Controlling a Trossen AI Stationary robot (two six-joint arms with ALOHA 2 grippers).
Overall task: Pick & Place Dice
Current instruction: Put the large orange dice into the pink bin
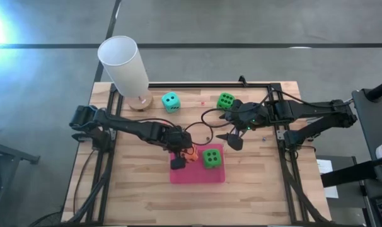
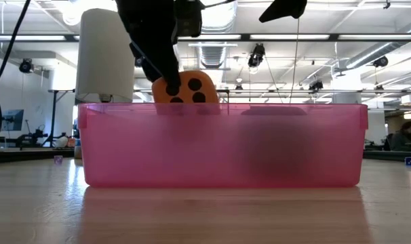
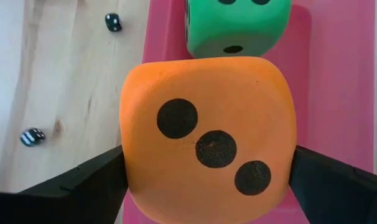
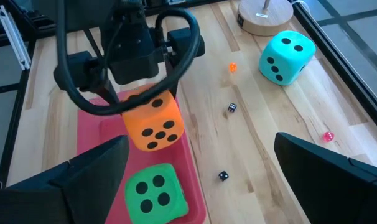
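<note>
A wooden desk (image 1: 140, 189) seen from above, with two dark robot arms reaching in from its left and right edges. The left gripper (image 1: 183, 157) hangs over the left part of a pink tray (image 1: 197, 175), near the desk's middle, its jaws spread wide at the sides of an orange die (image 4: 152, 122) (three pips face the wrist camera). The die sits partly below the tray's rim. A green die (image 1: 211, 157) lies in the tray just beside it. The right gripper (image 1: 234, 137) hovers near the tray's far right corner, jaws spread wide and holding nothing. A teal die (image 1: 171, 101) and a second green die (image 1: 225, 100) rest near the desk's far edge, the teal one beside a white lamp (image 1: 124, 65).
</note>
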